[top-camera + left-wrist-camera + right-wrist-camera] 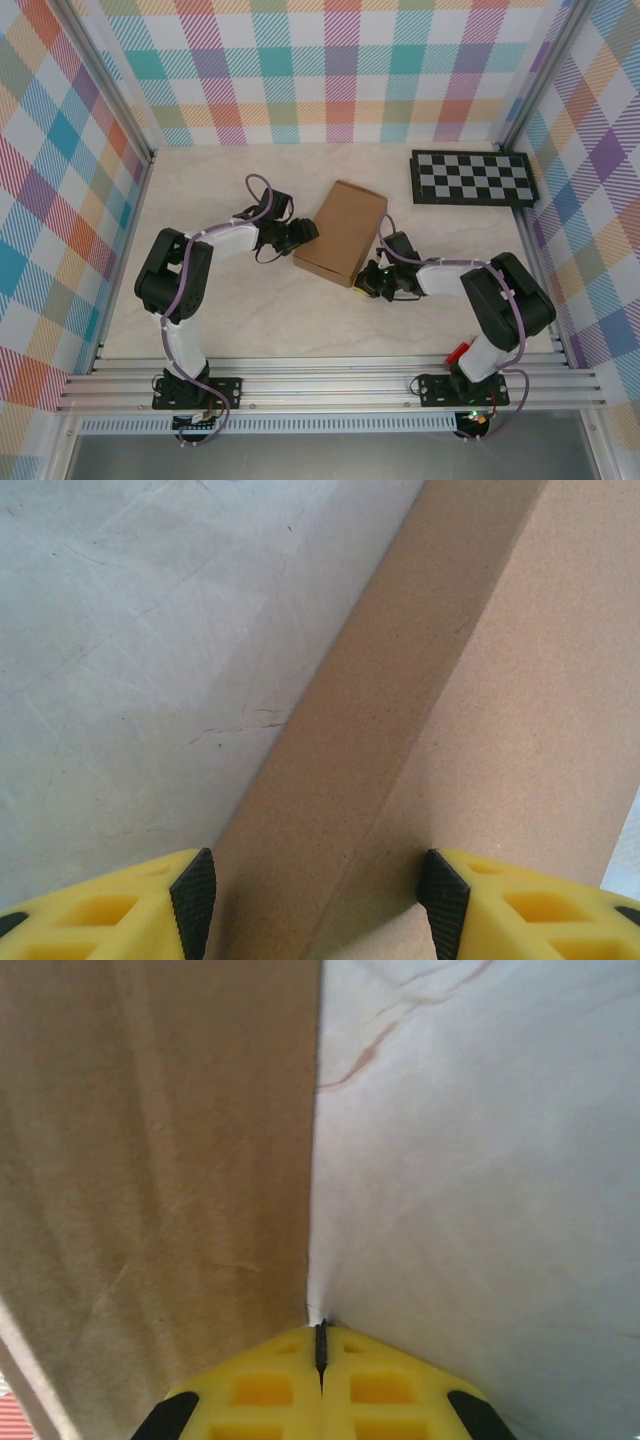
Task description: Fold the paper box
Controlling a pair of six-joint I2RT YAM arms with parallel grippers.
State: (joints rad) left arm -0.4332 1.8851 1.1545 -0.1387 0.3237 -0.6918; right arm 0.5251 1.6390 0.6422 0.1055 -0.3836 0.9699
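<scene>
Starting at the left: our left gripper (303,236) has its jaws apart, straddling the left long edge of the paper box (344,232). In the wrist view its black pads (195,900) flank the cardboard ridge, and we can't tell if they touch it. The box lies mid-table (250,310), skewed, and looks closed up into a shallow brown block. Our right gripper (368,282) is at the box's near-right corner w/ fingers pressed together and nothing between them, tip right by the wall where it meets the table. The checkerboard panel (473,178) is far right, well apart. Risks, as we judge: closing the left jaws could crease that edge or lift the side. A shove from the right tip w/o the left bracing could spin the box, or wedge under & pop a flap.
</scene>
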